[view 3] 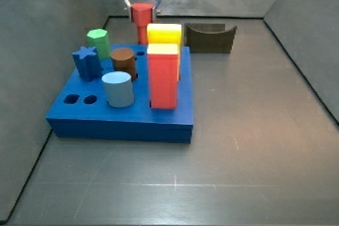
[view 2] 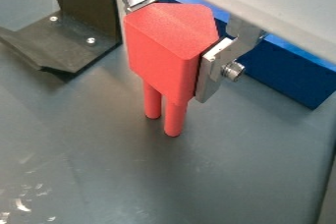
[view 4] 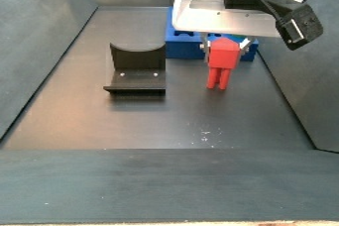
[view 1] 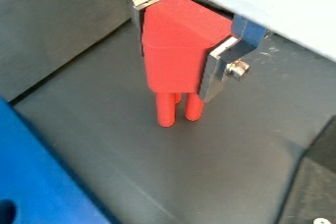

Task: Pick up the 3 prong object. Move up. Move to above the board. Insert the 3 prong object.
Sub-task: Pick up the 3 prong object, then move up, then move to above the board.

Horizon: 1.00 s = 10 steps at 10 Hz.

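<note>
**Gripper clamped on 3 prong object, floor level beside board**

Closest to the lens in both wrist views: the 3 prong object (view 2: pixel 167 56), red, lobed body with round legs pointing down. Two legs show clearly; a third is probably hidden behind them. Leg tips look to be touching or just above the dark floor (view 2: pixel 92 159); contact cannot be confirmed.

Gripper (view 2: pixel 168 27) is clenched on the object's upper body, silver finger plates pressed against opposite sides. One finger (view 1: pixel 221 66) with its screw head shows plainly in a wrist view.

Object stands upright, not tilted, in a side view (view 4: pixel 221 64), under the white gripper housing. Its position is on the floor just beside the board (view 4: pixel 188 44), not above it.

Board (view 3: pixel 126 111) is a thick blue block already carrying several pieces in a side view: tall red block (view 3: pixel 163 78), yellow block (view 3: pixel 163 35), light blue cylinder (view 3: pixel 118 88), brown cylinder (view 3: pixel 122 58), green cylinder (view 3: pixel 98 41), blue star piece (view 3: pixel 85 59). Two empty round holes sit near one corner.

Fixture (view 4: pixel 134 68), dark bracket on base plate, stands on the floor apart from the object.
</note>
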### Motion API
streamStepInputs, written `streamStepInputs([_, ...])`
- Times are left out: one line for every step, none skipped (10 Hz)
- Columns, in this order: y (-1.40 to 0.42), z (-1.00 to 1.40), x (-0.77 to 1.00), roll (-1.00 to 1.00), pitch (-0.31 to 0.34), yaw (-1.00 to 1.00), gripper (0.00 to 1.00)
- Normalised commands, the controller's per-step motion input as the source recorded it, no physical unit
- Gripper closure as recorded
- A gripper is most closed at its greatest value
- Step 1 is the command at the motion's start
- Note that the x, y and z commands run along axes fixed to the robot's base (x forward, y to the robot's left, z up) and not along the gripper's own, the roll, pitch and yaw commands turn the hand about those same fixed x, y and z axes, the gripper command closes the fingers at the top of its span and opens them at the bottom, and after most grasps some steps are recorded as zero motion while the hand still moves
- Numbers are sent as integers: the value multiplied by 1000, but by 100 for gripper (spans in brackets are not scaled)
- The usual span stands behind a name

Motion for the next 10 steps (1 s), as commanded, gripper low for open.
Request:
streamStepInputs([0, 0, 0, 0, 0, 0, 100])
streamStepInputs([0, 833, 0, 0, 0, 0, 100])
streamStepInputs([13, 711, -65, -9, 60, 17, 100])
streamStepInputs([12, 641, -71, -9, 70, 17, 100])
streamStepInputs([10, 424, -40, 2, 65, 10, 100])
streamStepInputs([8, 322, -33, 7, 62, 7, 100])
streamStepInputs([293, 1000, 507, -39, 205, -333, 100])
streamStepInputs([309, 1000, 538, -39, 223, -326, 100])
streamStepInputs([282, 1000, 505, -44, 245, -234, 100])
streamStepInputs([259, 1000, 474, -33, 219, -185, 100])
